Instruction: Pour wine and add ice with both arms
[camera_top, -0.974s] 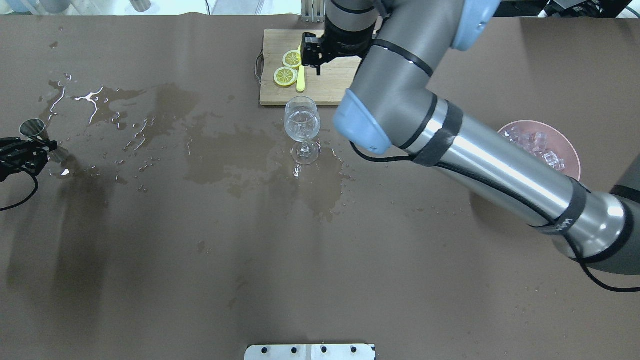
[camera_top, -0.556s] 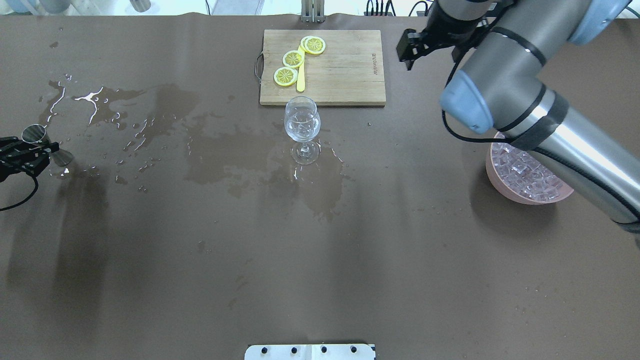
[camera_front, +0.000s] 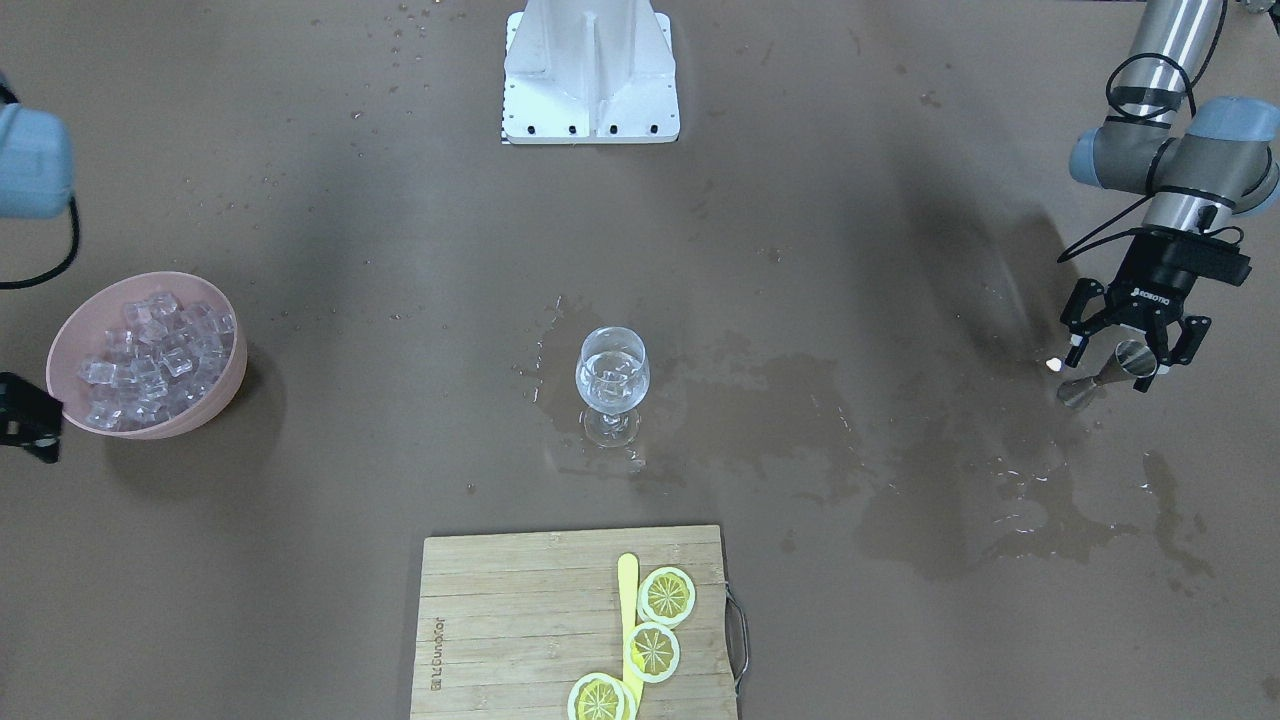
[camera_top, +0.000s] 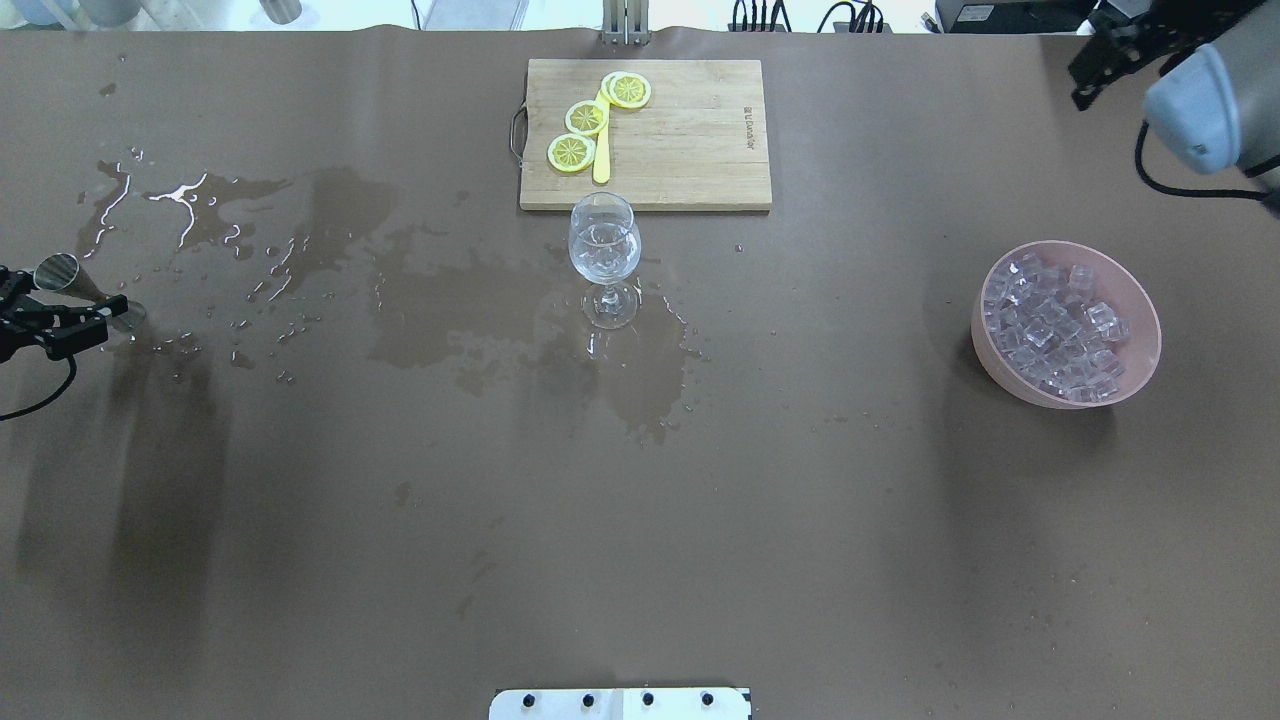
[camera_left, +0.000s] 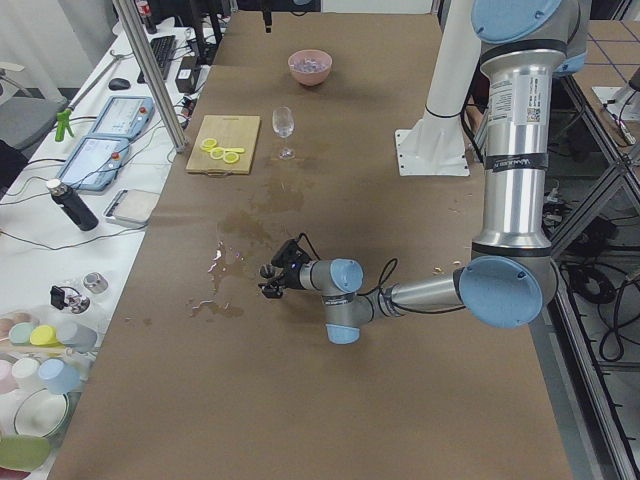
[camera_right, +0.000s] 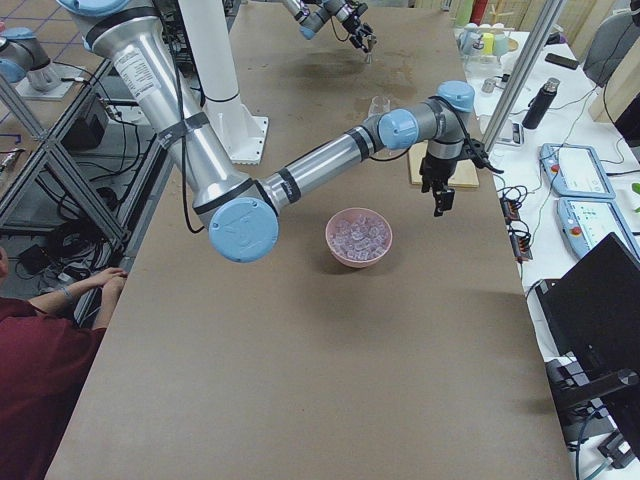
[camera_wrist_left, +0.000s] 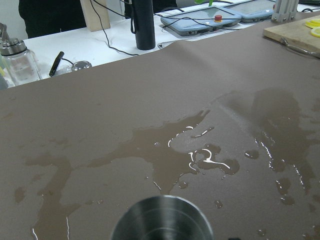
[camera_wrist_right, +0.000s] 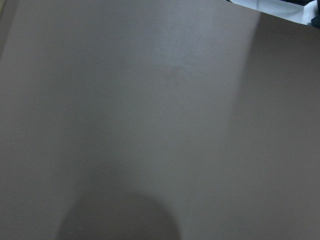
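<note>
A wine glass (camera_top: 604, 245) stands mid-table, also in the front view (camera_front: 612, 378), with a little clear wine and something glassy in its bowl. The ice (camera_top: 1055, 318) is heaped in a pink bowl (camera_top: 1012, 386) on the right, seen in the front view too (camera_front: 170, 425). My left gripper (camera_top: 55, 310) is at the table's left edge, its jaws spread wide either side of a small steel jigger (camera_front: 1118, 370), not clamping it. My right gripper (camera_top: 1085, 75) hangs over the far right corner, clear of the bowl; it is wide open.
A wooden cutting board (camera_top: 690, 150) with three lemon slices (camera_top: 586, 118) and a yellow stick lies behind the glass. Wet patches (camera_top: 300, 230) spread from the left side to the glass. A white mounting block (camera_front: 590, 70) sits at the robot's edge.
My right arm has swung from over the cutting board to the far right corner, uncovering the board and the bowl. My left gripper has shifted slightly by the jigger.
</note>
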